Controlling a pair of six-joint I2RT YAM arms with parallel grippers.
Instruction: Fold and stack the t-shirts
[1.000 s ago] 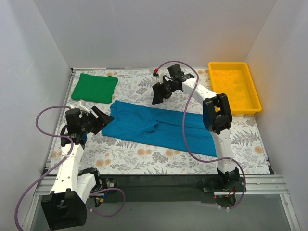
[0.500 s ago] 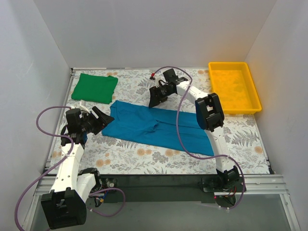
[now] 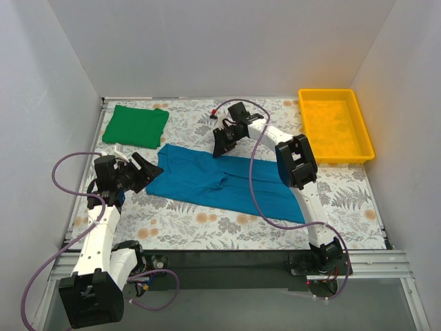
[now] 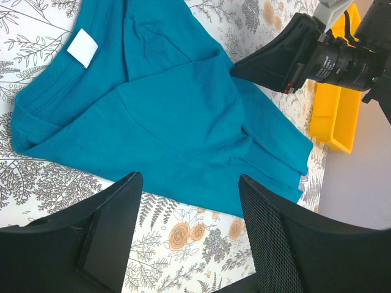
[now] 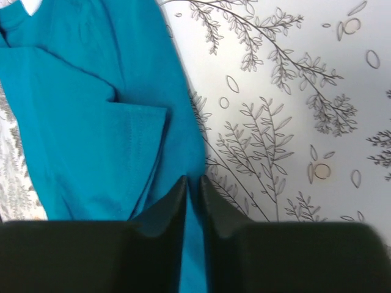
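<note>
Rt wrist cam: teal shirt [image 5: 79,122] runs off left & top edges; white patch [image 5: 32,5] clipped at top edge, I can't tell what it is. Lt wrist cam: yellow tray [image 4: 333,116] partly behind right arm [image 4: 342,58]; shirt cut by top edge too.

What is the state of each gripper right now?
Left gripper: open, holding nothing.
Right gripper: closed on the edge of the teal t-shirt.
</note>
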